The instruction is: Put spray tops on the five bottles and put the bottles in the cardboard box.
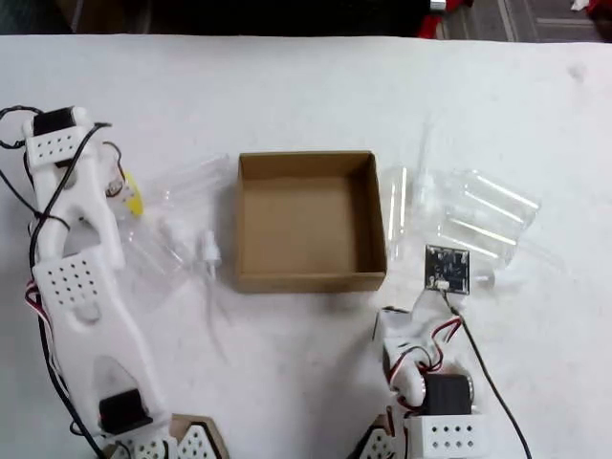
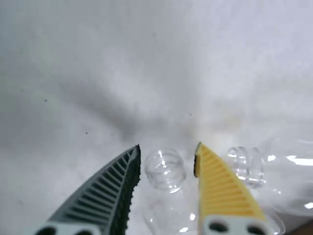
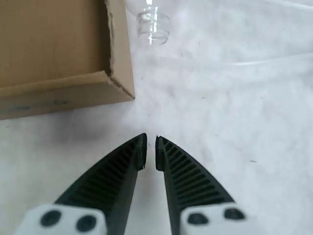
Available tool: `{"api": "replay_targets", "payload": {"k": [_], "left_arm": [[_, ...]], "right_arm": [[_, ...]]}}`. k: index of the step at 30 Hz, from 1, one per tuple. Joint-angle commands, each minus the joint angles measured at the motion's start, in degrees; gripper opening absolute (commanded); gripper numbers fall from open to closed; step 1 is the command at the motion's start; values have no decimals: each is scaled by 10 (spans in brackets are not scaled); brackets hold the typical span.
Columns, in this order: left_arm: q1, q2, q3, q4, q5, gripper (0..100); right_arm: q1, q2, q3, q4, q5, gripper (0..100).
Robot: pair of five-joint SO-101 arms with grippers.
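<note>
The open cardboard box (image 1: pixel 311 220) sits mid-table, nothing in it. Several clear bottles lie on both sides of it, one group at the left (image 1: pixel 182 191) and one at the right (image 1: pixel 469 215). White spray tops (image 1: pixel 196 241) lie by the left group. My left gripper (image 2: pixel 166 161) is open, its grey and yellow fingers on either side of a clear bottle's open neck (image 2: pixel 166 170) without touching it. A second bottle neck (image 2: pixel 244 164) lies just beside the yellow finger. My right gripper (image 3: pixel 150 152) is shut with nothing in it, low over the cloth near the box corner (image 3: pixel 117 81).
The left arm (image 1: pixel 81 287) stretches along the table's left side. The right arm (image 1: pixel 435 392) is folded at the front edge. A bottle neck (image 3: pixel 154 24) lies past the box's near right corner. A white cloth covers the table.
</note>
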Motion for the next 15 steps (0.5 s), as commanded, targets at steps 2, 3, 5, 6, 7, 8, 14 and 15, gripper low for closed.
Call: {"api": "replay_targets", "payload": {"k": [2,3,5,6,7,8,14,15], "left_arm": [[-2,-21,-29,9,7,137],[-2,-21,-29,9,7,105],[-1,-21,-30,9,7,27],[-1,-21,-30,9,7,15],[-1,-21,-29,9,7,32],[-1,-21,-28,9,7,45],[-1,-45,-26,12,7,24],[-1,-59,-25,12,7,24]], "right_arm": [[-2,-3,5,6,1,18],[-2,-3,5,6,1,18],[-2,-3,5,6,1,18],[-2,-3,5,6,1,17],[-2,-3,5,6,1,17],[-2,-3,5,6,1,17],[-2,-3,5,6,1,17],[-2,-3,5,6,1,17]]}}
